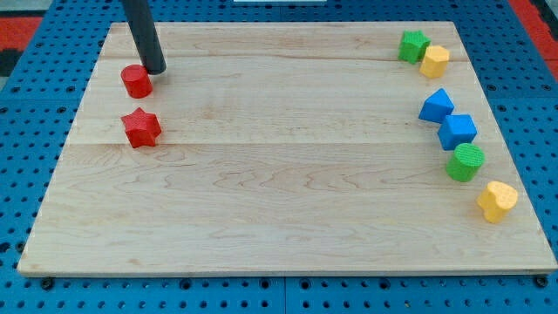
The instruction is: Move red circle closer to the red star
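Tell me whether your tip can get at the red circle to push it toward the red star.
Probably yes. My tip sits just up and right of the red circle, nothing between them. The red star lies directly below the circle, with bare board between.

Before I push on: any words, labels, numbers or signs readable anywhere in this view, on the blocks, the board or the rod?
None. No text, number or sign shows anywhere.
The wooden board carries only grain.
The red circle, red star and the other blocks along the view's right are plain-coloured and unmarked.
The dark rod is bare; my tip sits just right of the red circle.
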Robot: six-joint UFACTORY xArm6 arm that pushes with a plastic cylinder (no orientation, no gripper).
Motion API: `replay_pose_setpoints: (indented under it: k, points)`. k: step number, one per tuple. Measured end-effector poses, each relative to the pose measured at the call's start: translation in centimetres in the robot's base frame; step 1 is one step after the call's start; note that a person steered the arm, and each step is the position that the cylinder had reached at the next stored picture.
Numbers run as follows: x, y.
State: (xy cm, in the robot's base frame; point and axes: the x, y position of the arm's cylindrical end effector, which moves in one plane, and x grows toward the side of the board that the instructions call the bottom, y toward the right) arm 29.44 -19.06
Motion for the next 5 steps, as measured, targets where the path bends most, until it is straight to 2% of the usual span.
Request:
replay_pose_setpoints:
  k: [2, 3, 4, 5]
  points:
    - [5.9, -3.5]
    - [5.8, -1.3]
    - [2.9, 6.2]
    - [1.9, 13.3]
